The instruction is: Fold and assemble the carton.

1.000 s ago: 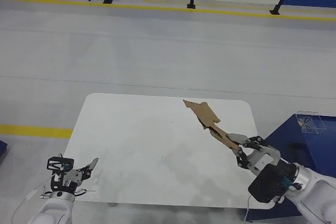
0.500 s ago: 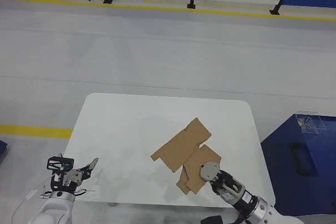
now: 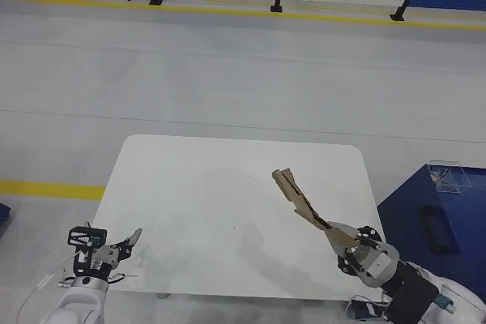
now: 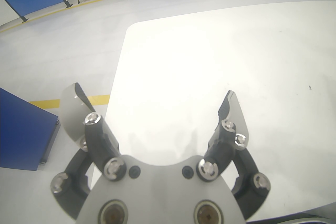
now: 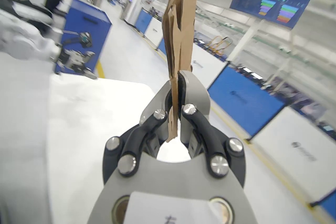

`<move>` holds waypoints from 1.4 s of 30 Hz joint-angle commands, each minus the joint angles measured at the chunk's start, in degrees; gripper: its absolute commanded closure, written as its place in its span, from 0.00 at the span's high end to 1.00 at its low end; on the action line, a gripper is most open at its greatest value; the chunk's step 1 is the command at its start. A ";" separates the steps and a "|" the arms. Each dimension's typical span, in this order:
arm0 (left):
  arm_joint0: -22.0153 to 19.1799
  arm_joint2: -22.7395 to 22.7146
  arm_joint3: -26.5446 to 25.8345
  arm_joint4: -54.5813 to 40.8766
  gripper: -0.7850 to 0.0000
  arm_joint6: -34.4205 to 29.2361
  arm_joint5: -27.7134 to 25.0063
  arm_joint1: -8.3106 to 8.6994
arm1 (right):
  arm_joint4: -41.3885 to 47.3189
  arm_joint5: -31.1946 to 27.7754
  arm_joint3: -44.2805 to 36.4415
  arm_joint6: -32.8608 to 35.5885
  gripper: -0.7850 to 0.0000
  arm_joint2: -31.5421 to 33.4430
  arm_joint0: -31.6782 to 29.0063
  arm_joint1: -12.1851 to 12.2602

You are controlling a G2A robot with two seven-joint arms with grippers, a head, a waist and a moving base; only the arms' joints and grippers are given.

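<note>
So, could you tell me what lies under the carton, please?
Under the carton, pinched edge-on in the right claw, bare white table is visible. The strip directly behind the cardboard in the top view is covered.

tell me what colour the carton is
Plain brown cardboard. The carton shows best in the right wrist view, held by the right gripper.

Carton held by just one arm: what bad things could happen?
1. The right fingers pinch the flat carton only at one end, so the long free part could bend or slip out.
2. The left fingers are open at the table's other side, far from the carton, so a slip would likely go uncaught.
</note>
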 commanded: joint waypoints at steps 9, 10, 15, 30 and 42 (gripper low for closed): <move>0.00 0.00 0.00 0.00 1.00 0.00 0.00 0.00 | 59.87 -8.25 19.41 40.78 0.00 -15.82 10.67 3.35; 0.00 0.00 0.00 0.00 1.00 0.00 0.00 0.00 | 64.33 -7.81 21.10 44.42 0.00 -17.41 12.00 3.68; 0.00 0.00 0.00 0.00 1.00 0.00 0.00 0.00 | 86.64 -5.15 31.47 58.05 0.00 -25.38 17.80 4.47; 0.00 0.00 0.00 0.00 1.00 0.00 0.00 0.00 | 97.15 -3.50 34.61 66.02 0.00 -29.69 20.24 4.62; -8.31 -4.32 -4.60 -59.68 1.00 -29.86 -9.30 -0.68 | 107.75 4.43 35.20 72.37 0.00 -32.81 22.12 4.41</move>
